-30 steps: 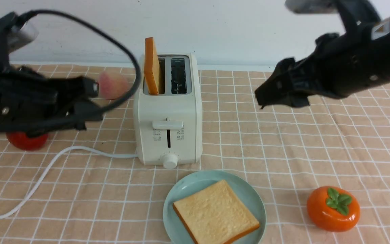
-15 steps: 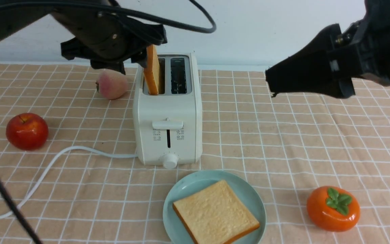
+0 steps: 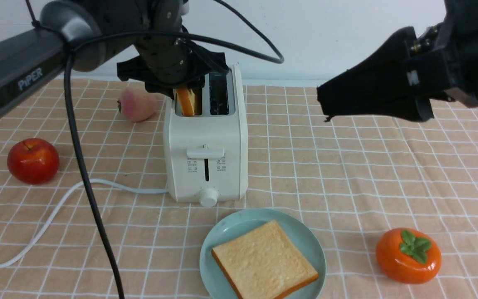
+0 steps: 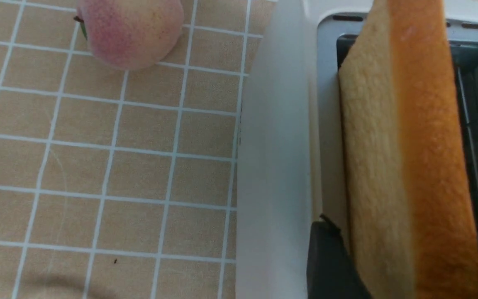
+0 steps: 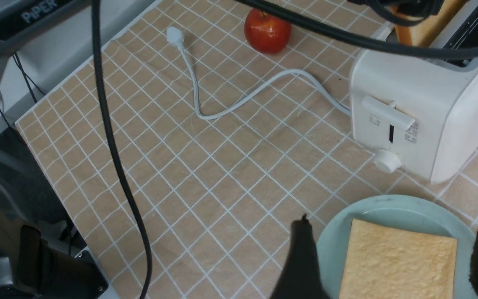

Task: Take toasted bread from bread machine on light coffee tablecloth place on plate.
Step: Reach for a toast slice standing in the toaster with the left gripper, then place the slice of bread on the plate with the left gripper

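Light coffee tablecloth (image 3: 347, 174) under everything. Bread machine (image 3: 206, 141) upright mid-cloth. Plate (image 3: 239, 226) just before it, toasted bread slice (image 3: 264, 261) flat on it. Second slice (image 4: 405, 145) stands in left slot. I see left gripper (image 3: 183, 87) straddling it, can't tell if clamped. Right gripper (image 5: 396, 232) raised, spread wide, empty.

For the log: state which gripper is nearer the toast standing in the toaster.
Left. The left gripper straddles the toasted bread in the bread machine; the right gripper hangs apart, to its right.
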